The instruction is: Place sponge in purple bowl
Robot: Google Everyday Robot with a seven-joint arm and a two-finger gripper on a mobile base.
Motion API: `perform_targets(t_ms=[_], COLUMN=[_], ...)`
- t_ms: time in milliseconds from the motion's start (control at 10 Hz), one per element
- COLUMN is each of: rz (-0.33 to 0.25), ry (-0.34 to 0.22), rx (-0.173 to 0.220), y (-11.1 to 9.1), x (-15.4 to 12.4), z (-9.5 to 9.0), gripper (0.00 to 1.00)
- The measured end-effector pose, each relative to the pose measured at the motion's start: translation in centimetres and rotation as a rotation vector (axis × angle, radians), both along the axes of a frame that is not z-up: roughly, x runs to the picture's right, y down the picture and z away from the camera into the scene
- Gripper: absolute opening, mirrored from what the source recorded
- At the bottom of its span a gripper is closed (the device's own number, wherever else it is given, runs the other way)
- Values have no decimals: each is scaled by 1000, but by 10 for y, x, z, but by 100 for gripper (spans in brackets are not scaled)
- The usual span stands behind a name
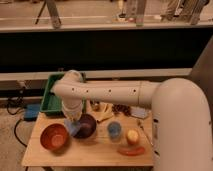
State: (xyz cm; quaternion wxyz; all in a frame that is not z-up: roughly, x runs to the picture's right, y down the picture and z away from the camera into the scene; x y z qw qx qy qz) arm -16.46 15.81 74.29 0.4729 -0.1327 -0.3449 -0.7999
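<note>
The purple bowl (88, 125) stands on the wooden table (95, 152), left of the middle. My gripper (73, 121) hangs down from the white arm at the bowl's left rim, between the purple bowl and the red-brown bowl (54, 137). It is shut on the light-blue sponge (73, 130), which sticks out below it at the purple bowl's left edge, well above the table.
A small blue cup (114, 130) stands right of the purple bowl. A yellow-orange fruit (132, 136) and a red-orange item (131, 150) lie at the front right. A green tray (52, 96) sits at the back left. My big white arm (175, 115) covers the right side.
</note>
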Motion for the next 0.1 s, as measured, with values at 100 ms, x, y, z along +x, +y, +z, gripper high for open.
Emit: perform_targets(t_ms=[100], rz=[3], ry=[-1], rx=[0], y=[-1], x=[0], z=[0], gripper=[8])
